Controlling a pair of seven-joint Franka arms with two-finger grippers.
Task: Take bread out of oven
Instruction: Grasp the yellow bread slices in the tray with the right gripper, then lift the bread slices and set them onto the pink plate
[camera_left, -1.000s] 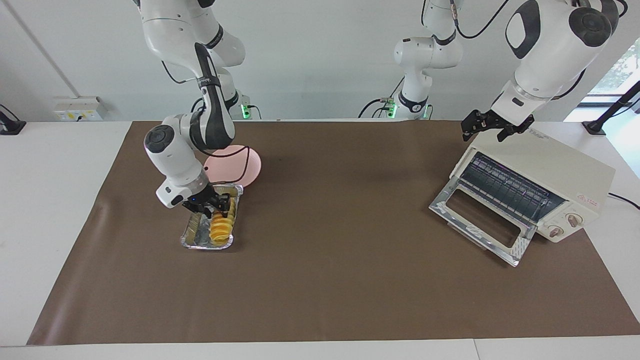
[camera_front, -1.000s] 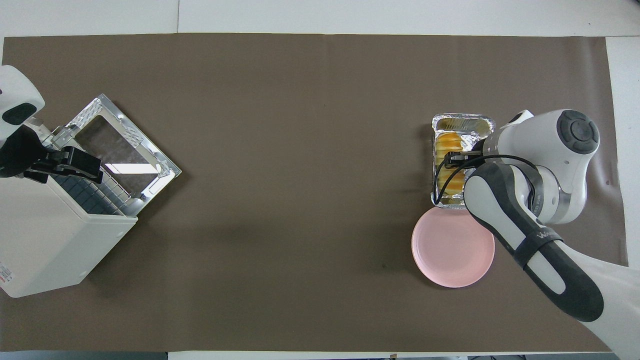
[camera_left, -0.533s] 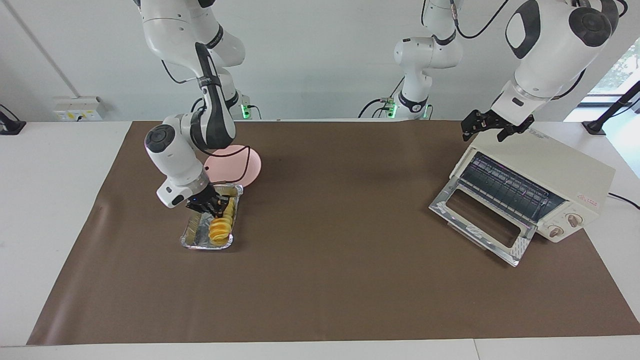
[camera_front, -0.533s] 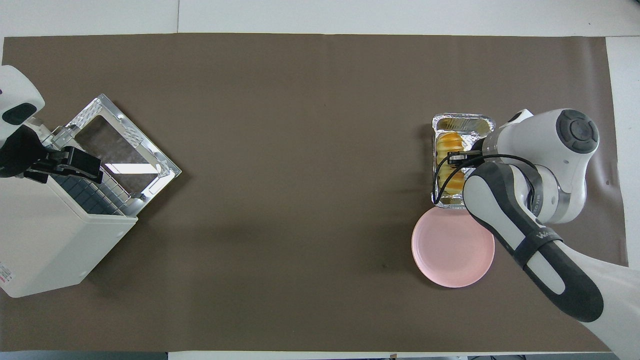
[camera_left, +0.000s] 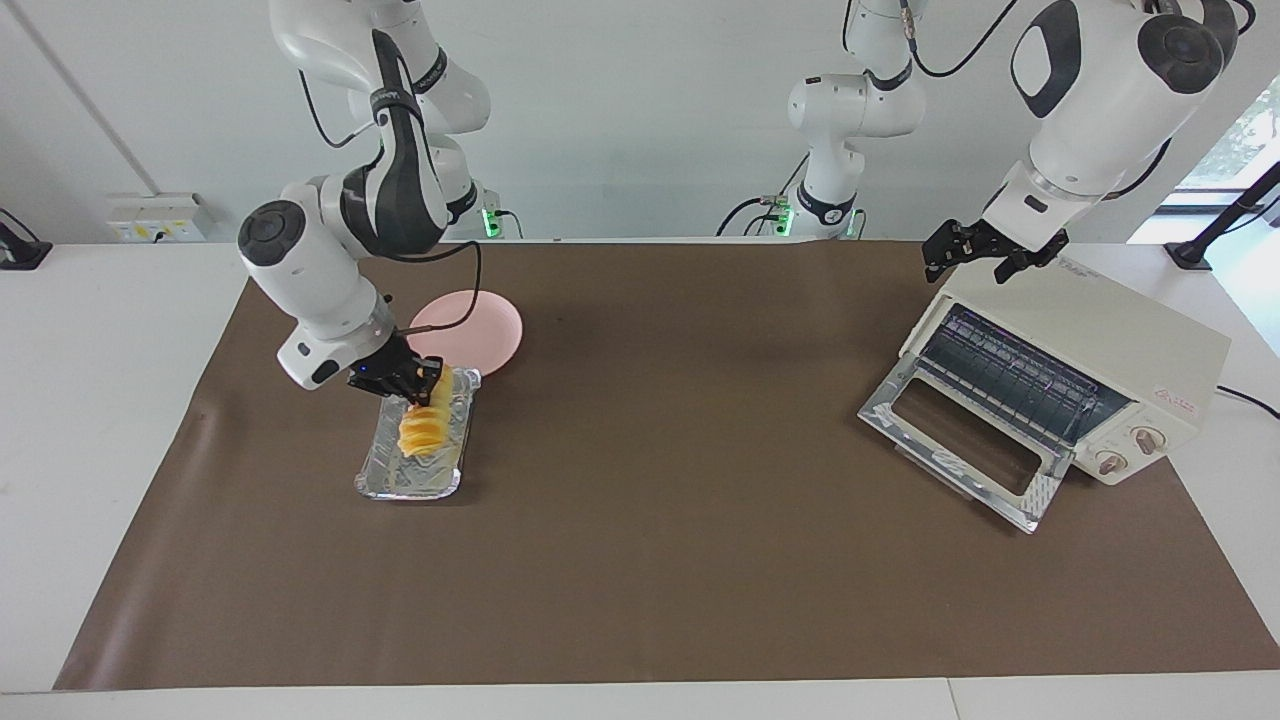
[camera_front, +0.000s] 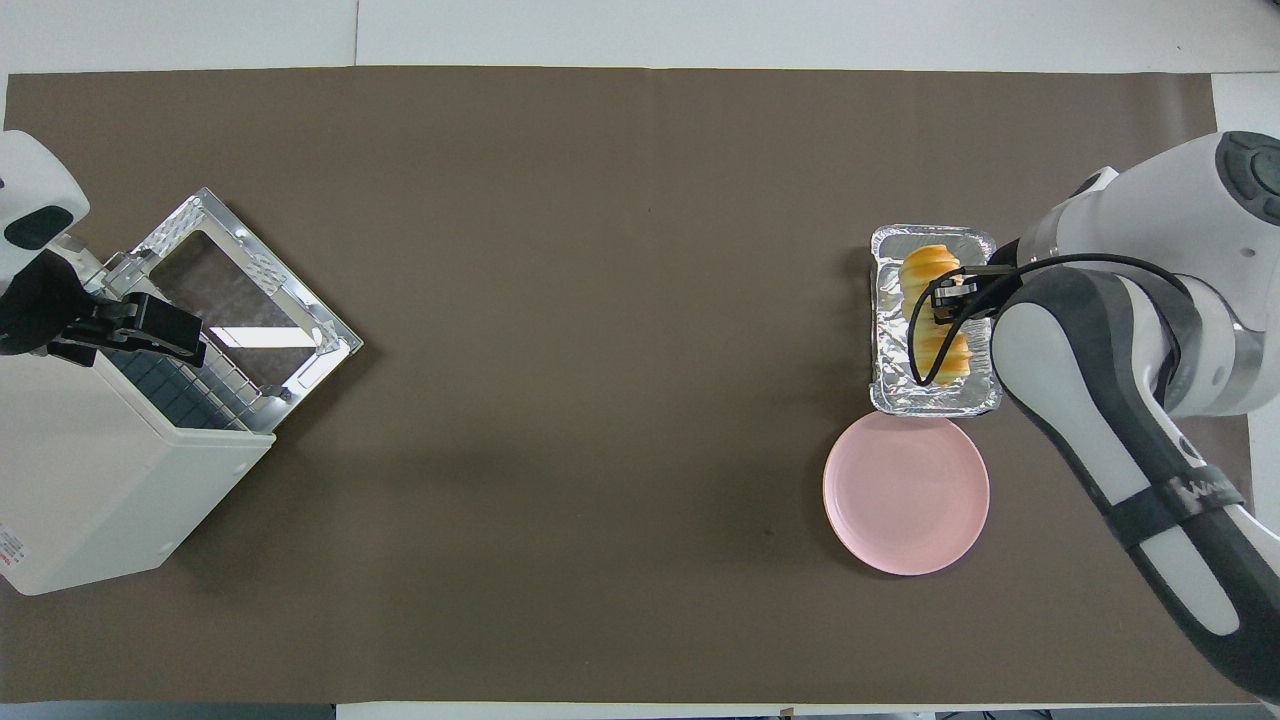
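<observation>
Since a second ago we have raised our right pincer (camera_left: 425, 385), clamped on the bread (camera_left: 424, 430), clear of the foil tray (camera_left: 385, 470); the plate (camera_left: 480, 325) looks next. Our left pincer (camera_left: 975, 255) waits apart over the oven (camera_left: 1100, 350).

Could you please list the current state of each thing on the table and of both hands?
oven: door down, rack bare.
bread: gripped, over the foil tray.
foil tray: on the table, beside the plate.
pink plate: bare.
right hand: shut on bread.
left hand: open, waiting over oven.
</observation>
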